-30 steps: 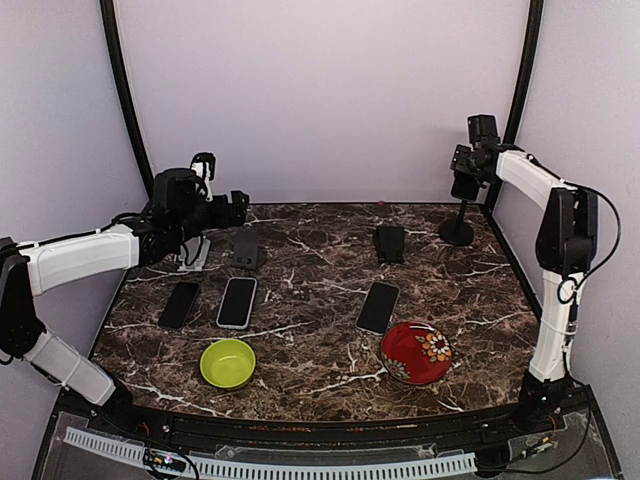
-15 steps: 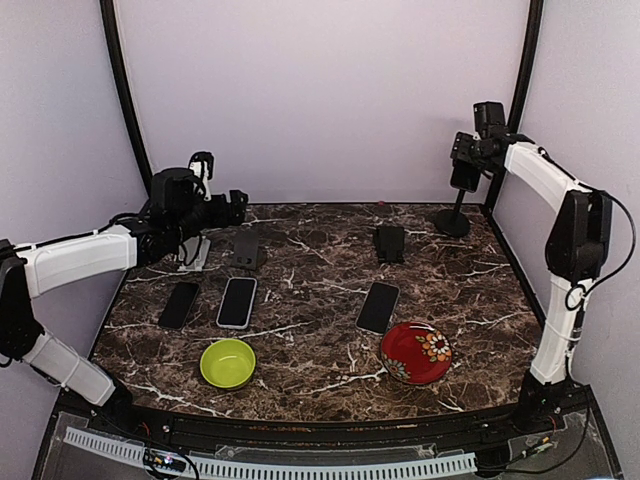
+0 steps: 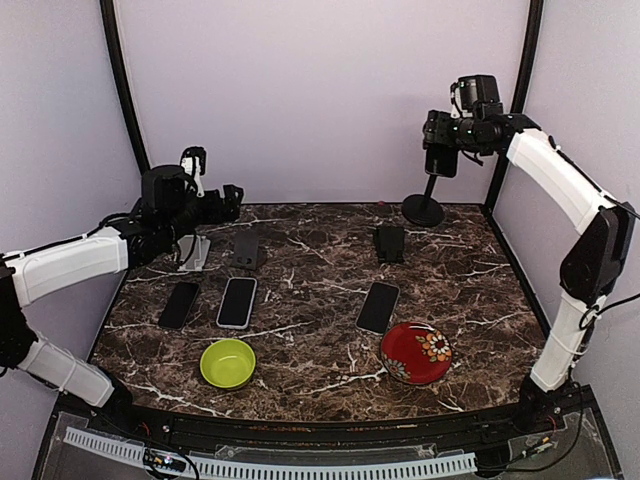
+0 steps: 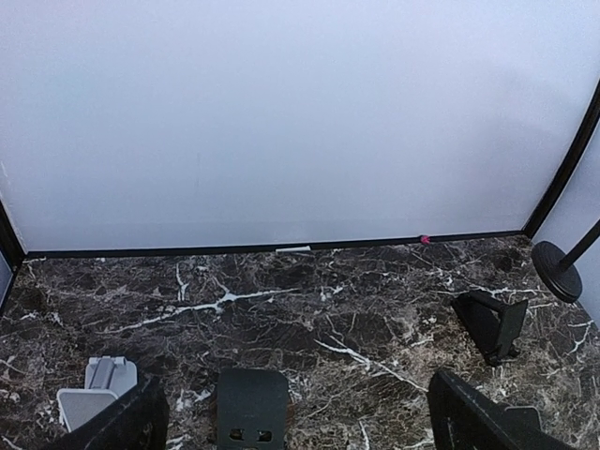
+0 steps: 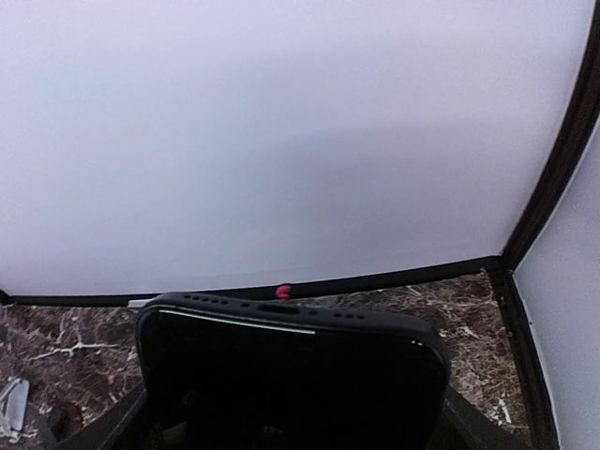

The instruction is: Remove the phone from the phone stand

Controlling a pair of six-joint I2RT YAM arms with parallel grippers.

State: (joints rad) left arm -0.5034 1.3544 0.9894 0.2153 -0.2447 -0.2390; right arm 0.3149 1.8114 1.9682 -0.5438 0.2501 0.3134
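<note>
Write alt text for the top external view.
The right hand grips a phone on a pole stand at the back right. The left hand hangs open at far left; three phones, a green bowl and a red bowl lie on the marble table.

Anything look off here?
Yes. The tall stand at the back right leans, its pole tilted toward the right gripper, which grips the phone mounted on it. Its base is lifted.
</note>
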